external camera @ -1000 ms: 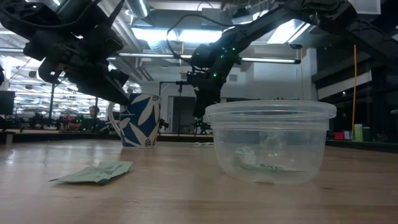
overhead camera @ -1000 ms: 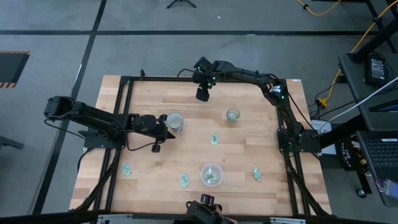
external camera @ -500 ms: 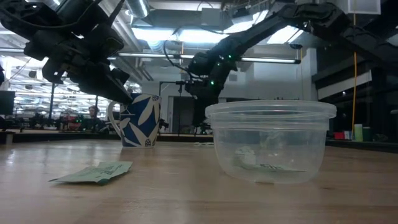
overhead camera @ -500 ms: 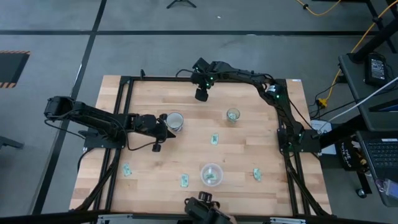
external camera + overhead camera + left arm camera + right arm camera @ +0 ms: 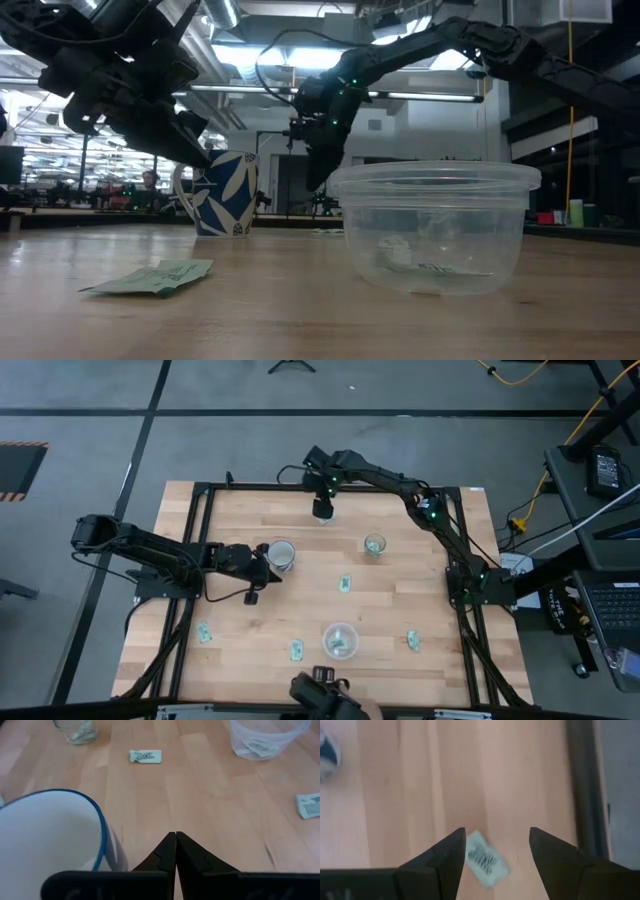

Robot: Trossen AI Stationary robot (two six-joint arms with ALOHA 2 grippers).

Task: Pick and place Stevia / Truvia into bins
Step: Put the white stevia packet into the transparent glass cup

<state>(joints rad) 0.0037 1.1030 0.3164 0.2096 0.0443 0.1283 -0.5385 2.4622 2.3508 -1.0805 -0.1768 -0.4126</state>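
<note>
Green-and-white Stevia sachets lie flat on the wooden table: one (image 5: 485, 859) sits under my right gripper (image 5: 496, 851), which is open, points steeply down near the table's far edge (image 5: 322, 510), and has a finger on either side without touching it. Others lie at mid table (image 5: 345, 582), near left (image 5: 205, 632), near middle (image 5: 297, 650) and near right (image 5: 412, 640). The round clear container (image 5: 340, 640) holds sachets (image 5: 256, 745); the glass cup (image 5: 374, 545) stands right of centre. My left gripper (image 5: 176, 839) is shut beside a blue-and-white mug (image 5: 281, 553).
The mug (image 5: 50, 835) stands close to my left gripper's fingers. A black frame (image 5: 200, 490) runs round the table's edges, and its far bar (image 5: 585, 780) passes close to my right gripper. A Stevia sachet lies on the wood between the mug, the cup and the container.
My right arm has stretched farther out and its gripper has shifted a little toward the table's left along the far edge, rolling slightly, still open. My left arm has kept still.
</note>
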